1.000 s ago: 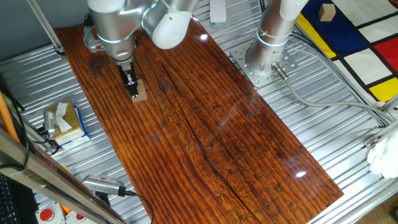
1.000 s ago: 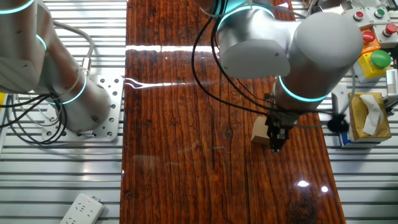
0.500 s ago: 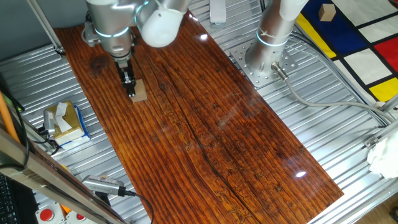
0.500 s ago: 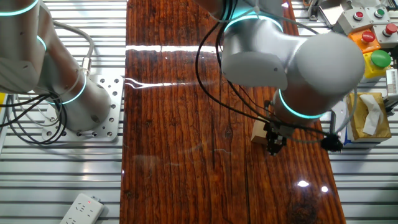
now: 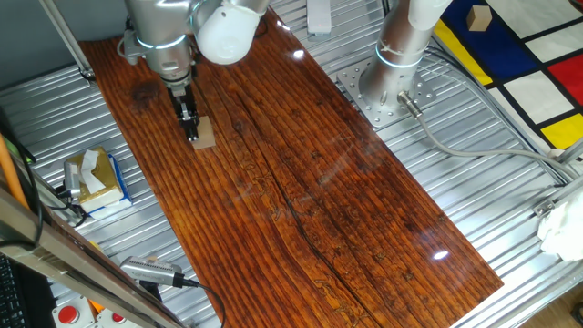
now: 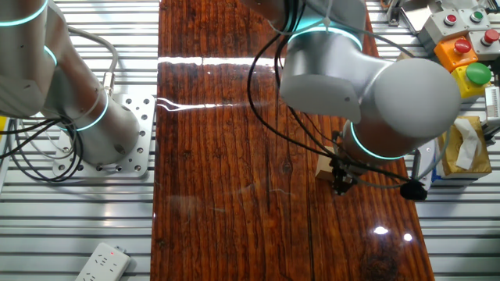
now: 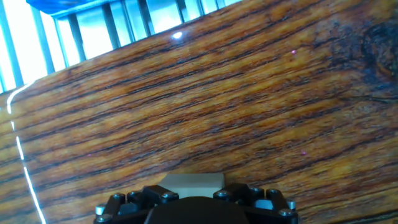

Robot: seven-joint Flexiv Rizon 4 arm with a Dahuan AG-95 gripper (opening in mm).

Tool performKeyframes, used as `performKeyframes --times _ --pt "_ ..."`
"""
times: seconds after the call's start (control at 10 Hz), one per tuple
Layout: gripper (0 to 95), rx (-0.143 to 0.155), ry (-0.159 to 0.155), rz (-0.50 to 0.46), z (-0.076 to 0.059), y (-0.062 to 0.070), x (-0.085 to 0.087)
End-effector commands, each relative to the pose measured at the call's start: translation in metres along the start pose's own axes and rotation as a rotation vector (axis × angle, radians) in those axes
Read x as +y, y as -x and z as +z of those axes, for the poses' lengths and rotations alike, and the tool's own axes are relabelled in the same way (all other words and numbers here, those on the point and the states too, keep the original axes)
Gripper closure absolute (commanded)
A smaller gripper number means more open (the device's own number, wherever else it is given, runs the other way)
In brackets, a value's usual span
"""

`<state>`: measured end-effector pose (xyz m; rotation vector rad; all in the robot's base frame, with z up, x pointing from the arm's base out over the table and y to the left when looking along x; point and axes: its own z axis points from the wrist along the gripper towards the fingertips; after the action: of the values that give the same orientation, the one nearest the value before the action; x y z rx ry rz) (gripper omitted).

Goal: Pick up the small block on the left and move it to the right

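Note:
The small block (image 5: 206, 136) is a light-tan wooden piece lying flat on the dark wooden board (image 5: 301, 182), near its far left end. My gripper (image 5: 191, 130) points straight down at the block's left edge, fingertips a little above the board. In the other fixed view the block (image 6: 323, 165) pokes out to the left of the gripper (image 6: 341, 184). In the hand view the block (image 7: 193, 181) sits at the bottom edge, centred between the two black finger mounts. The fingertips themselves are hidden, so I cannot tell whether they press on the block.
A yellow-and-blue tissue box (image 5: 95, 179) stands on the metal slats left of the board and also shows in the other fixed view (image 6: 461, 145). A second arm's base (image 5: 387, 77) is bolted beyond the board's far side. Coloured buttons (image 6: 467, 55) sit at the near left corner.
The arm's upper joints have swung a little to the left above the gripper. The fingertips and the block have stayed in the same place.

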<state>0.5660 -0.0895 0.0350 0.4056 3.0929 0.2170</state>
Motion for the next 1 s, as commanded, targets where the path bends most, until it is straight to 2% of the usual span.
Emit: performKeyframes --times 0.1,0.2,0.3,0.4,0.5,0.8,1.0 --pt "0.0 -0.006 -0.036 -0.003 0.001 0.000 0.003" --pt "0.0 0.001 -0.045 -0.004 0.001 0.000 0.007" --pt "0.0 0.009 -0.068 -0.019 0.002 0.000 0.011" --pt "19.0 0.012 -0.086 -0.030 0.003 0.000 0.014" --pt "19.0 0.017 -0.105 -0.046 0.004 0.001 0.016" --pt "19.0 0.016 -0.139 -0.099 0.005 -0.002 0.016" --pt "19.0 0.022 -0.189 -0.159 0.006 -0.003 0.016"
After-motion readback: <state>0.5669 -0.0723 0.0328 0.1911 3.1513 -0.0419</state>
